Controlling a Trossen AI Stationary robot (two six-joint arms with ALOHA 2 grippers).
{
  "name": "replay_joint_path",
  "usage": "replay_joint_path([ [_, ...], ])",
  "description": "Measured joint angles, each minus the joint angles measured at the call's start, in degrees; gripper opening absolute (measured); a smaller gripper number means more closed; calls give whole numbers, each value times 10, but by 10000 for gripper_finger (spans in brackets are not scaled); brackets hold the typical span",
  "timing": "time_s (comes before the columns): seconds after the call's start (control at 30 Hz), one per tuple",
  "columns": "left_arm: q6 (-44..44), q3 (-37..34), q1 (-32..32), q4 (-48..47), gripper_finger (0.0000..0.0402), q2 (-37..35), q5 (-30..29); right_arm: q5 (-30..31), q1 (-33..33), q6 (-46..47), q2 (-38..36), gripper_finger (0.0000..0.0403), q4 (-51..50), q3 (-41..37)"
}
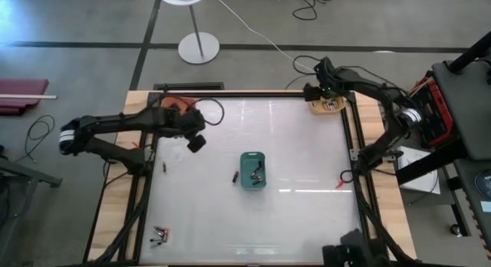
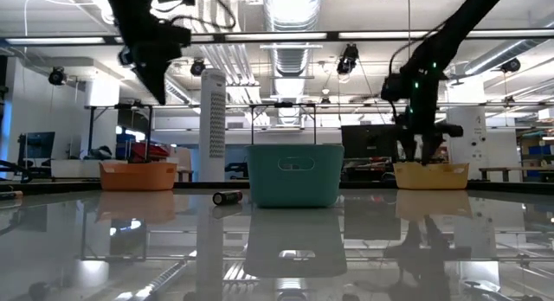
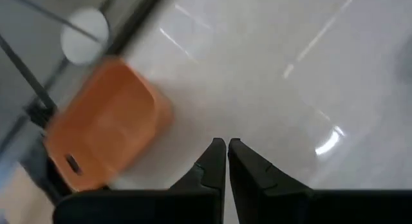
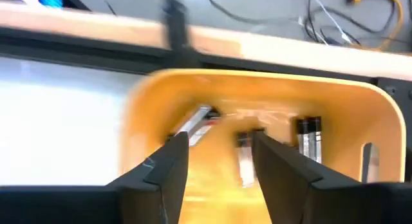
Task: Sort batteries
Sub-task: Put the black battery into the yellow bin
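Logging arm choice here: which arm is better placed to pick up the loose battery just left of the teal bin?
Left, probably. The left hand hovers nearer the battery beside the teal bin; the right hand is over the yellow bin.

A robotics lab or industrial workshop. The low view shows a large open hall behind the white table (image 1: 291, 144): exposed silver ducts (image 2: 290, 7) and strip lights overhead, shelving and equipment at the far walls. From above, the floor is bare concrete, with loose cables (image 1: 311, 6), a round-based lamp stand (image 1: 198, 46), and a wooden table frame (image 1: 115, 198).
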Motion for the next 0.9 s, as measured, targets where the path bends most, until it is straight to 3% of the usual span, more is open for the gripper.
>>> replay_joint_path([
  [0.17,-42,-90,-20,23,4,-25,85,60,96,12,-92,171,-2,-3],
  [0.33,-218,-159,-48,25,30,-27,131,100,205,72,-155,160,-2,-3],
  [0.47,-302,-195,-66,6,61,-22,182,131,277,102,-175,149,-2,-3],
  [0.7,-380,-216,-151,21,101,-12,333,143,322,108,-176,134,0,-4],
  [0.9,-498,-175,-289,24,110,-7,374,143,325,94,-174,138,1,-4],
])
